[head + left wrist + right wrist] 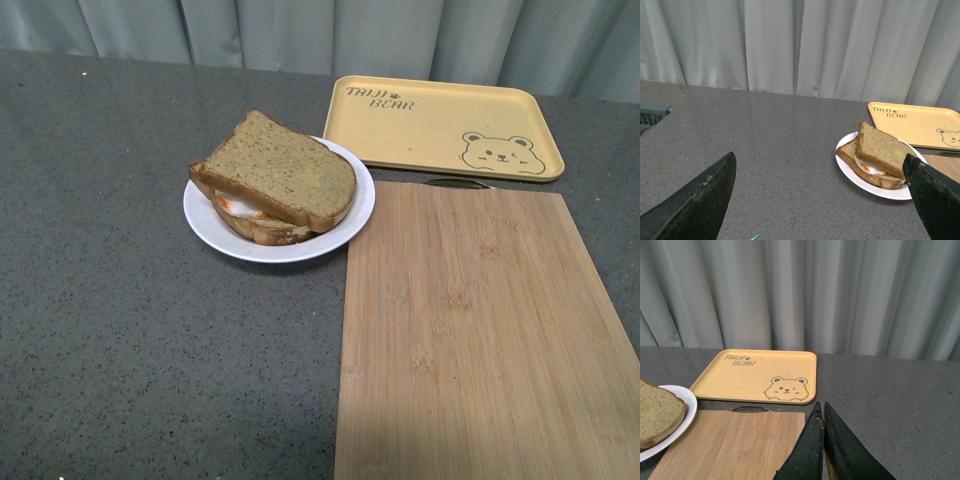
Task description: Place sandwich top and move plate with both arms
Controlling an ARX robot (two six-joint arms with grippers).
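Lying diagonally, sandwich top (pixel 275 170), rounded end rightward.

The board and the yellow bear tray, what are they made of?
The board looks like bamboo or wood: tan, matte, with long grain strips. The yellow bear tray is probably plastic: smooth, one even colour, rounded raised rim, printed bear.

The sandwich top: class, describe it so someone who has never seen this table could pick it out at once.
Left of the bamboo board on the grey table sits a round white plate. The sandwich top is the uppermost brown slice there, plain and dark-crusted, unlike the lower slice under the white filling.
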